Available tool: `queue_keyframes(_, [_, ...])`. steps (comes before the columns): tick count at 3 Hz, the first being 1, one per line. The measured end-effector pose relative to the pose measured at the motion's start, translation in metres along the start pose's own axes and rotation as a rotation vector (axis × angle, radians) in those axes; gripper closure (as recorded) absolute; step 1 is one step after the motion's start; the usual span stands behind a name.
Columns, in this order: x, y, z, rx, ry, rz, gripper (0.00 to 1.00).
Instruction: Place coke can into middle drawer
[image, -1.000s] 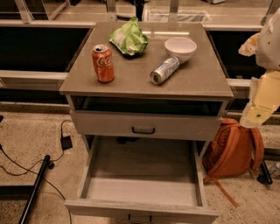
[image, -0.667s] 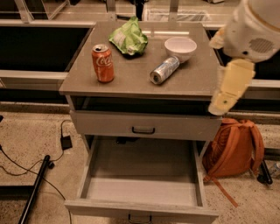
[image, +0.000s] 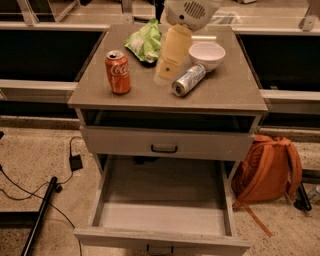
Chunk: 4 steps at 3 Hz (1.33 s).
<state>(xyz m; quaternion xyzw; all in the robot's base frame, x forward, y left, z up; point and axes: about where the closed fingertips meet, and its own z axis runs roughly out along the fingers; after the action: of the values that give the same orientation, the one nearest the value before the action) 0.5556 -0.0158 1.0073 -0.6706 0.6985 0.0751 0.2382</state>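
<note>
The coke can (image: 118, 72) stands upright on the left part of the grey cabinet top (image: 235, 95). The middle drawer (image: 162, 202) is pulled out wide below, its pale floor bare, with a small dark handle (image: 160, 248) on its front. My gripper (image: 164, 75) hangs over the middle of the cabinet top at the end of a cream arm segment. It is to the right of the coke can and apart from it, between the green bag and the silver can.
A silver-and-pale-blue can (image: 188, 80) lies on its side near a white bowl (image: 206, 54). A crumpled green bag (image: 145, 41) lies at the back. The upper drawer front (image: 164, 145) is closed. An orange backpack (image: 267, 170) leans at the right; cables and a black pole (image: 42, 215) lie at the left.
My arm has swung from the cabinet's right side leftward to above the middle of the cabinet top. The coke can and the drawer have not moved.
</note>
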Motion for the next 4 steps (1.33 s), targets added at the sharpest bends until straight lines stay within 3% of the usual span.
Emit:
queue_keyframes(1, [-0.056, -0.031, 0.039, -0.038, -0.096, -0.01, 0.0])
queue_keyframes(2, [-0.089, -0.053, 0.083, -0.082, -0.139, 0.022, 0.0])
queue_keyframes(3, [-0.108, -0.07, 0.119, -0.129, -0.173, 0.066, 0.0])
queue_keyframes(4, [-0.106, -0.087, 0.145, -0.145, -0.17, 0.119, 0.0])
